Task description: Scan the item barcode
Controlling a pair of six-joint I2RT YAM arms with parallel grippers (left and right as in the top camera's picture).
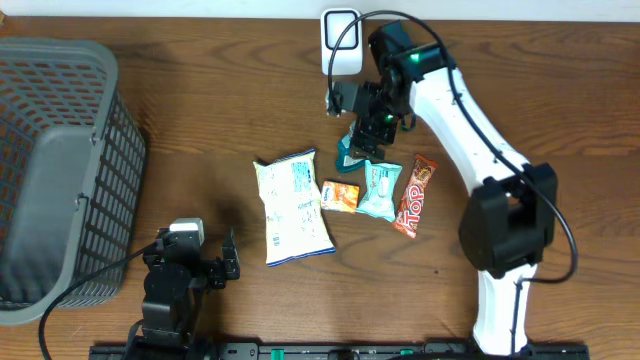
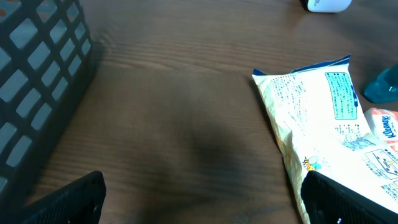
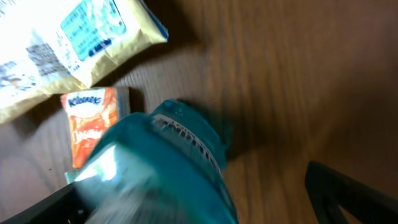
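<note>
A teal bottle lies on the wooden table just below my right gripper. In the right wrist view the teal bottle is blurred and sits between the wide-apart fingers, close to the left one, with bare wood between it and the right finger. The right gripper is open. No barcode shows on the bottle. The white scanner stands at the table's far edge, just behind the right arm. My left gripper is open near the front edge, with only bare table between its fingers.
A large pale snack bag, an orange Kleenex packet, a white and teal packet and a red bar lie in a row mid-table. A grey basket fills the left side.
</note>
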